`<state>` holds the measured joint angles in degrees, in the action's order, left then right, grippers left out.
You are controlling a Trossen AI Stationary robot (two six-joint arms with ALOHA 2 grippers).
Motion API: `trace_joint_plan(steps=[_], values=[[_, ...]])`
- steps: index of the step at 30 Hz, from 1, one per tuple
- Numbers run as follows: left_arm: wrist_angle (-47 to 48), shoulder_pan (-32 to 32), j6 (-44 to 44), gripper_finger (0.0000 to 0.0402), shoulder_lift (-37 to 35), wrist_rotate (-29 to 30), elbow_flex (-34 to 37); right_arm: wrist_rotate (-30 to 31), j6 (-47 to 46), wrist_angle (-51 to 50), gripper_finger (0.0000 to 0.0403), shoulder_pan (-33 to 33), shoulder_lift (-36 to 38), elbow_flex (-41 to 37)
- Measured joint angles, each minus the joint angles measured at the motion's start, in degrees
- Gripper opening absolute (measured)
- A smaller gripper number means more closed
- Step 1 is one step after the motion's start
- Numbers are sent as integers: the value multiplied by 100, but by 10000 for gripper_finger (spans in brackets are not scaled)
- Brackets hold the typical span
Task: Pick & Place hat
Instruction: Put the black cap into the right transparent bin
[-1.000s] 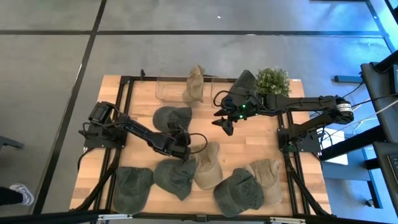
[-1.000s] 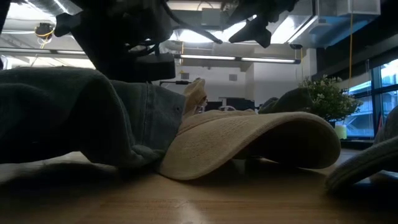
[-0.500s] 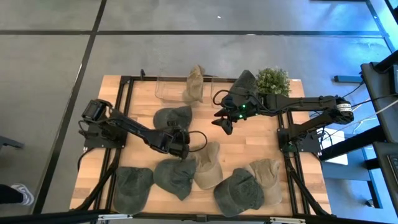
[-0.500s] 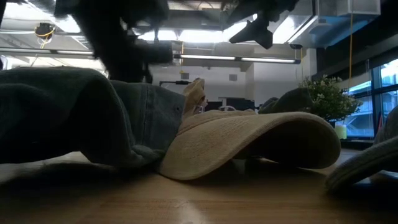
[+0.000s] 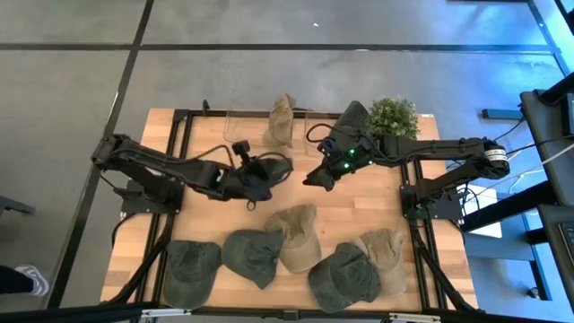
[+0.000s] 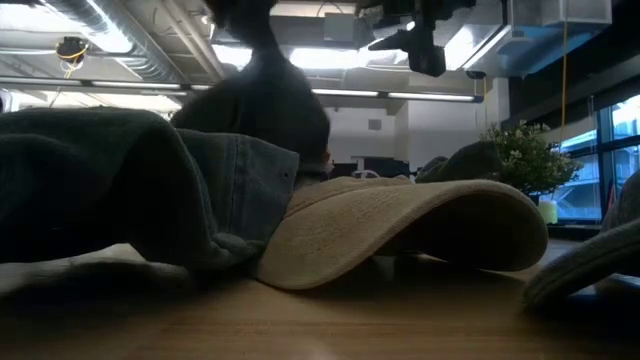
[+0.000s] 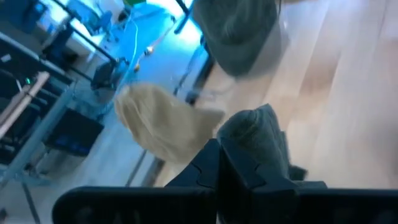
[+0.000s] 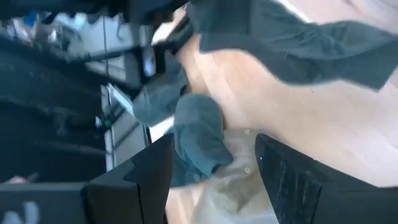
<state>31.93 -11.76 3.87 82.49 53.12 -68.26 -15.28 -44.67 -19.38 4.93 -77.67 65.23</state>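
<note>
Hanging pinched in the left tool [image 5: 254,179], the dark hat [image 5: 266,170] dangles above the table.

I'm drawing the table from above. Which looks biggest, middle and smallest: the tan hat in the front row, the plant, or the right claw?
From the high view:
1. Tan hat
2. Right claw
3. Plant, smallest

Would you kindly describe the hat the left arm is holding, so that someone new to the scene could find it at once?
Start at the wooden table and follow the left arm from its left edge toward the middle. At its tip, the left gripper is shut on a dark grey-green hat. It is the only hat lifted off the wood; the other hats lie along the near edge or sit at the far side by the potted plant.
</note>
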Motion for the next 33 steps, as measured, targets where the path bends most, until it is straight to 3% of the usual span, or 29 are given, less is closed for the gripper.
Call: trace_joint_plan(steps=[4,9,15,24,33], values=[[-370,41,-721,3,-12,74,-157,427,-1001,460,225,7,0,0],[-847,34,-1444,3,14,133,-182,687,-406,954,225,9,0,0],[-1035,37,-2221,3,16,277,-180,977,-1877,1399,225,11,-60,4],[-2247,37,-3943,3,16,534,-180,969,-3926,2367,225,9,-345,7],[-2788,-177,-4550,3,16,611,-180,1433,-4229,2371,225,86,-376,4]])
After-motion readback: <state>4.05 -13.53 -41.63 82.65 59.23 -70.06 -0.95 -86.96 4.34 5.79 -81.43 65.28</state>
